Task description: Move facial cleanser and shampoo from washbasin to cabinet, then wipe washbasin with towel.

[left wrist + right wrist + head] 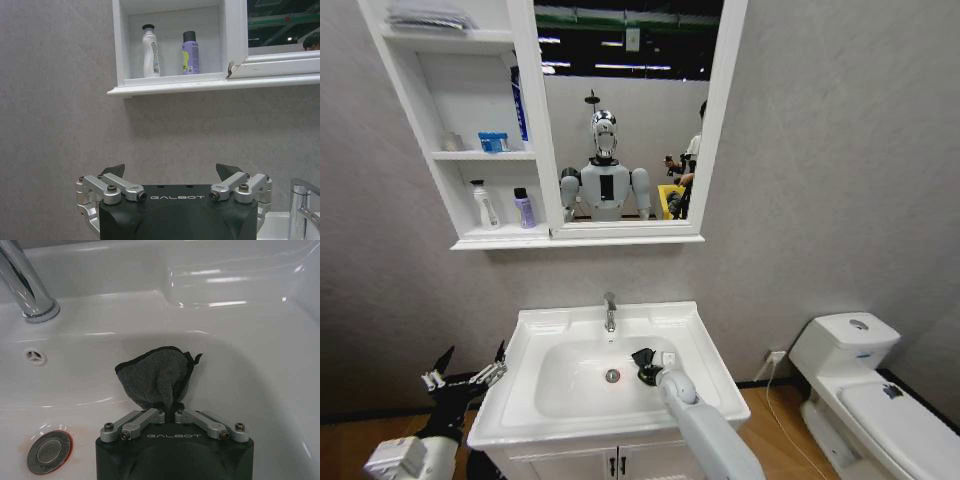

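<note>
Towel [155, 377]: dark, soft, limp cloth, pinched at its near edge by right gripper [174, 412], held inside the washbasin [705, 345] bowl. Likely light and floppy; bunched grip suits wiping. Left gripper [170, 175] spread, idle left of basin.

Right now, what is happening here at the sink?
The robot is at the wiping step. Its right hand is shut on the dark towel and holds it inside the bowl of the washbasin, close to the drain. The left hand is open beside the basin, holding nothing. A white bottle and a purple bottle stand on the lowest shelf of the cabinet.
</note>
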Robot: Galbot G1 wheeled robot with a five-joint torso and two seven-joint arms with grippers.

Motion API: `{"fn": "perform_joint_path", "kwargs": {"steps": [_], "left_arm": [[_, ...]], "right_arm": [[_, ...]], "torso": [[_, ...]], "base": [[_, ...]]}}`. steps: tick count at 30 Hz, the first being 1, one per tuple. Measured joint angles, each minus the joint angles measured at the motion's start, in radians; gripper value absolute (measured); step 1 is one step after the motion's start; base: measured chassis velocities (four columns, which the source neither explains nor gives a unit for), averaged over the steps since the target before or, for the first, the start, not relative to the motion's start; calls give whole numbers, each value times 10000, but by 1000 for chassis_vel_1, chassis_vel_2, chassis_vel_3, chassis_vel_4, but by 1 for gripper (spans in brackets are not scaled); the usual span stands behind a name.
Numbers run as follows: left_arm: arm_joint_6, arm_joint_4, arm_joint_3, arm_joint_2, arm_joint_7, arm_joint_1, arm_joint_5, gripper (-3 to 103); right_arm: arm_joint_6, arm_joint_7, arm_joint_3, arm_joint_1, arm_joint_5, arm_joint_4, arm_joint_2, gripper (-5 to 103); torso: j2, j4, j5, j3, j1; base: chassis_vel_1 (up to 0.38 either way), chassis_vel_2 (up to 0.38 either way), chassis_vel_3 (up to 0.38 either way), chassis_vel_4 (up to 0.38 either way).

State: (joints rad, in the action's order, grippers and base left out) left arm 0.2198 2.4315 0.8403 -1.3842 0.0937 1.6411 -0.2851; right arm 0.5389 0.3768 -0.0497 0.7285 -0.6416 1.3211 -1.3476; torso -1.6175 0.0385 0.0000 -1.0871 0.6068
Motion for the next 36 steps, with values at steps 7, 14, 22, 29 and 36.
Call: {"fn": "perform_joint_path", "kwargs": {"steps": [7,14,22,29,36], "left_arm": [[0,0,0,0,0,1,0,100],[0,0,0,0,0,0,0,100],[0,0,0,0,0,0,0,100],[0,0,0,0,0,0,0,100],[0,0,0,0,0,0,0,100]], "right_arm": [[373,213,220,57,-22,501,245,4],[389,206,198,15,65,-55,22,4],[498,-67,72,-117,-196,-569,-421,4],[485,-354,71,-381,-139,-1601,-1213,4],[229,-901,82,-448,82,-2195,-1843,4]], "torso": [[0,-1,0,0,0],[0,-1,0,0,0],[-1,0,-1,1,0],[-1,0,-3,2,-2],[-2,1,-3,2,-3]], "base": [[0,0,0,0],[0,0,0,0],[0,0,0,0],[0,0,0,0],[0,0,0,0]]}}
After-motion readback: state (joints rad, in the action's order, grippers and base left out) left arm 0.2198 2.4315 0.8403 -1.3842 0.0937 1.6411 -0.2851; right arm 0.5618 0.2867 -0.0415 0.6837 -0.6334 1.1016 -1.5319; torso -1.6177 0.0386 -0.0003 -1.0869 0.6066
